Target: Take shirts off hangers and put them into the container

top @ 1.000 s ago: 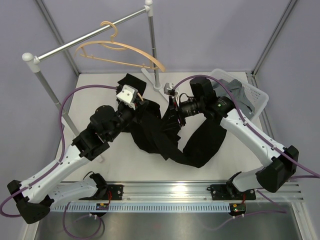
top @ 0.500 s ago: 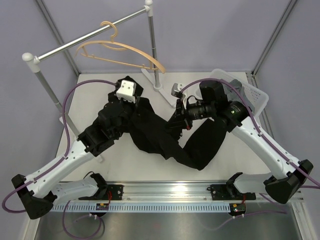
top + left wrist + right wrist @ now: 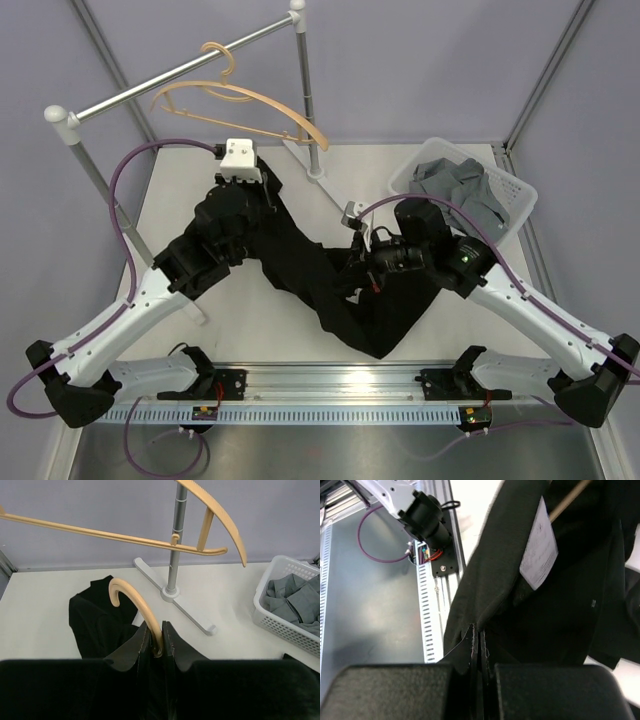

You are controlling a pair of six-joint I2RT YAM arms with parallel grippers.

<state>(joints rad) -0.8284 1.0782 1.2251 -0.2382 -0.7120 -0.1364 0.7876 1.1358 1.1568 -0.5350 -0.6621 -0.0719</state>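
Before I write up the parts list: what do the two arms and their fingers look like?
Both arms match: the left arm and right arm have white link shells, black joint housings and black bases. A purple cable loops along each. The fingers are matte black; a white block tops the left wrist.

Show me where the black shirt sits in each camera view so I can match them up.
Top external: black shirt stretched across the middle of the table.
Left wrist: lower left, behind the wooden hanger hook.
Right wrist: fills most of the frame, white label showing.
Shared landmark: white basket, at right in top external and left wrist; absent from right wrist.
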